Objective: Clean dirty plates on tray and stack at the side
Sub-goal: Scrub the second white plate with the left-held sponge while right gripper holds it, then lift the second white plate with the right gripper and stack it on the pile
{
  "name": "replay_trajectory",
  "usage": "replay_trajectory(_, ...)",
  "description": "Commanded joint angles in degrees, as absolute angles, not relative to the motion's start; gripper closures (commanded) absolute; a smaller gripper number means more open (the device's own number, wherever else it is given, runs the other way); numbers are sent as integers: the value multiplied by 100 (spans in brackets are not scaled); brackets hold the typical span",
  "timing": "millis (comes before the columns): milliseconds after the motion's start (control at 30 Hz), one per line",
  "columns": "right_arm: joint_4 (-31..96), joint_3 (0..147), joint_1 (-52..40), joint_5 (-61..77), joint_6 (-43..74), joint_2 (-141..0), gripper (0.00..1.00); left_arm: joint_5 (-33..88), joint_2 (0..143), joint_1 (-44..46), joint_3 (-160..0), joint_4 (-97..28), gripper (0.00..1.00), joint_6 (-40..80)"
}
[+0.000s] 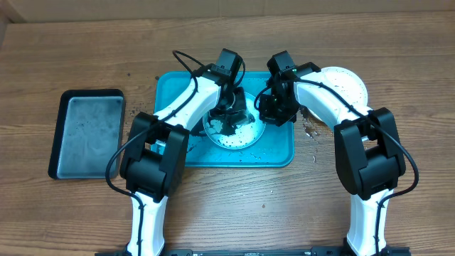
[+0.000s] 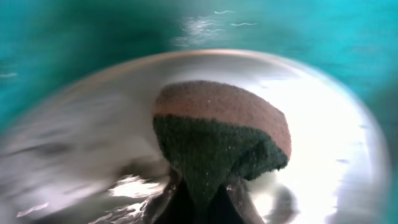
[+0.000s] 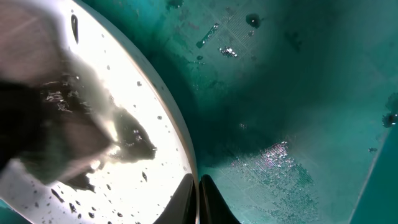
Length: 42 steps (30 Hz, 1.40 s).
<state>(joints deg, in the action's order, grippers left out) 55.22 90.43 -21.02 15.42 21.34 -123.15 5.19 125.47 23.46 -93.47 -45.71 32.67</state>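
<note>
A pale, light-blue-looking plate [image 1: 245, 139] with black specks lies in the middle of the turquoise tray [image 1: 277, 153]. My left gripper [image 1: 229, 110] is shut on a sponge [image 2: 217, 124], green side up and tan side down, and presses it on the plate [image 2: 336, 137]. My right gripper [image 1: 274, 114] is shut on the plate's right rim [image 3: 143, 186], its fingers [image 3: 200, 186] pinching the edge over the tray floor [image 3: 298, 93]. A white plate [image 1: 348, 85] lies on the table right of the tray, partly under my right arm. The yellow-green plate is out of view.
A smaller black-rimmed grey tray [image 1: 89, 131] sits on the table at the left. Dark specks and wet marks [image 1: 311, 131] lie on the wood just right of the turquoise tray. The tray floor is wet.
</note>
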Motion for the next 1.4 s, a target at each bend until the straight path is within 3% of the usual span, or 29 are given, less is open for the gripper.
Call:
replay_trajectory(0, 5546, 9013, -2067, 1197, 2143, -12346, 96, -1363, 12665, 1946, -9406, -5105, 96, 3168)
replay_trajectory(200, 5546, 9013, -2067, 1199, 2145, -12346, 96, -1531, 12663, 1647, -10167, -5837, 96, 3076)
replay_trajectory(400, 5544, 9026, -2067, 1201, 2150, -12346, 96, 969, 12667, 1656, -10359, -5601, 96, 2526)
replay_trajectory(533, 5579, 9161, -2067, 1203, 2150, -12346, 96, 1927, 12667, 1802, -10361, -5485, 96, 2456)
replay_trajectory(733, 6178, 10018, -2067, 843, 2143, -12333, 96, 1752, 12409, 1621, -10842, -5728, 96, 2270)
replay_trajectory(933, 6803, 11004, -2080, -152, 1929, -12333, 96, 1396, 11467, 725, -11295, -6106, 96, 2139)
replay_trajectory(1200, 7185, 12136, -2563, -1981, 1297, -12322, 96, 239, 10589, -655, -11310, -7161, 96, 2447)
replay_trajectory(1367, 7017, 12470, -3483, -4453, 705, -12311, 96, 86, 10565, -1409, -11286, -7649, 96, 2445)
